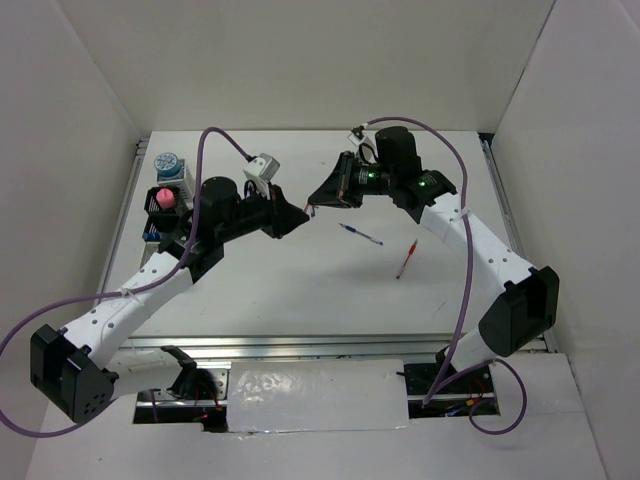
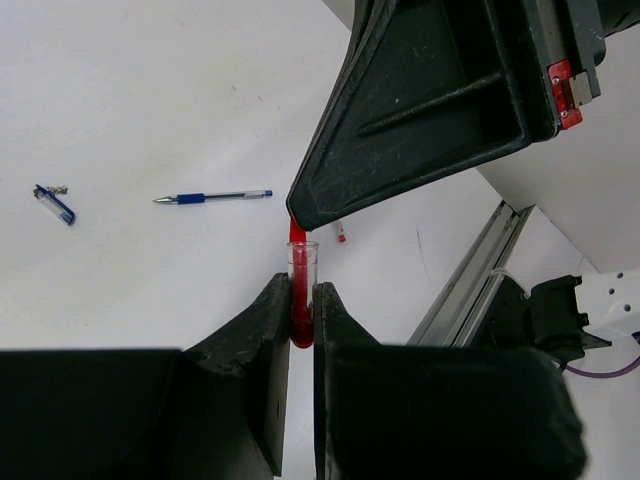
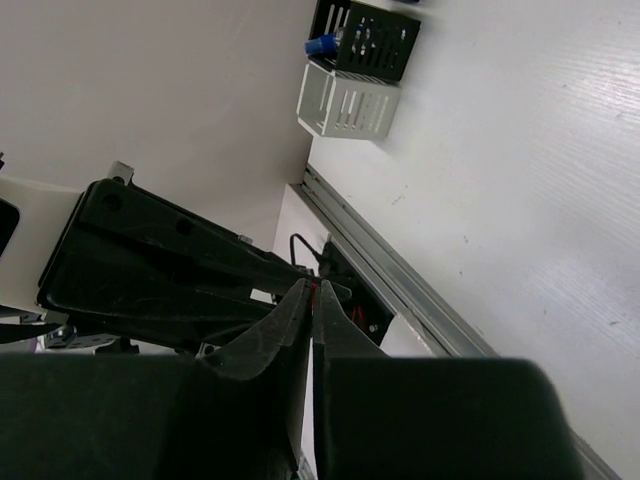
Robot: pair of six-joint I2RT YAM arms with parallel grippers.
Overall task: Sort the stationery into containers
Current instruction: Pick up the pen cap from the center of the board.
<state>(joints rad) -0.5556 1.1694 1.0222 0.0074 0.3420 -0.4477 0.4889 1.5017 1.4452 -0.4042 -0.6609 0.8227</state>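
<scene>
Now | short red piece (image 2: 301, 295) | slim, translucent red (clear collar)

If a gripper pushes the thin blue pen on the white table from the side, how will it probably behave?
The thin blue pen looks round and slim, so a sideways push would probably roll it over the smooth white table. It seems stiff and should stay straight when lifted. Gripped near one end, it may pivot.
</scene>
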